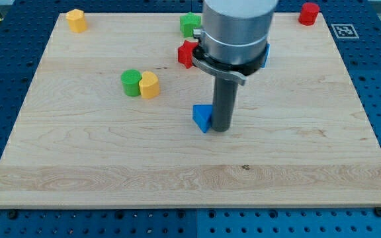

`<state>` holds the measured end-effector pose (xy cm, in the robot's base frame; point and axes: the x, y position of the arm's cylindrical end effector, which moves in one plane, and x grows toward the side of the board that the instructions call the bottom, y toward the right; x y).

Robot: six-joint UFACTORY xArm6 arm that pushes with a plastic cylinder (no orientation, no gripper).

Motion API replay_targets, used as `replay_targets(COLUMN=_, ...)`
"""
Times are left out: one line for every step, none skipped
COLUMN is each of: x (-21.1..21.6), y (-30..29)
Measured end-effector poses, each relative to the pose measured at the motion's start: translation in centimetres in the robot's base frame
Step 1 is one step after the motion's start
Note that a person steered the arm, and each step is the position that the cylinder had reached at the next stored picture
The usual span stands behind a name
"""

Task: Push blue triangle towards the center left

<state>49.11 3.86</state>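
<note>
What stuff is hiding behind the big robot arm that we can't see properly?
- Blue block near the view's top: the arm's grey body covers most of it, so its shape cannot be told.
- Red block: its right part sits behind the arm.
- Green block: its right edge goes behind the arm too.
- My tip and the blue triangle: side by side, tip on the view's right; whether they touch is unclear.

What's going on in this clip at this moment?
A robot arm's rod is pushing blocks on a wooden board. My tip sits against the blue triangle, on its right in the view, near the board's middle. A green cylinder and yellow block sit together further toward the view's left.
</note>
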Motion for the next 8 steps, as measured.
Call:
replay_targets(x=-2.1, y=-1.9)
replay_targets(x=-4.2, y=-2.4)
replay_targets(x=-4.7, y=-4.7)
replay_targets(x=-3.5, y=-8.3)
replay_targets(x=-2.4, y=-11.0)
replay_targets(x=-0.7, y=-11.0)
replay_targets(x=0.1, y=-11.0)
replay_targets(x=0.2, y=-11.0)
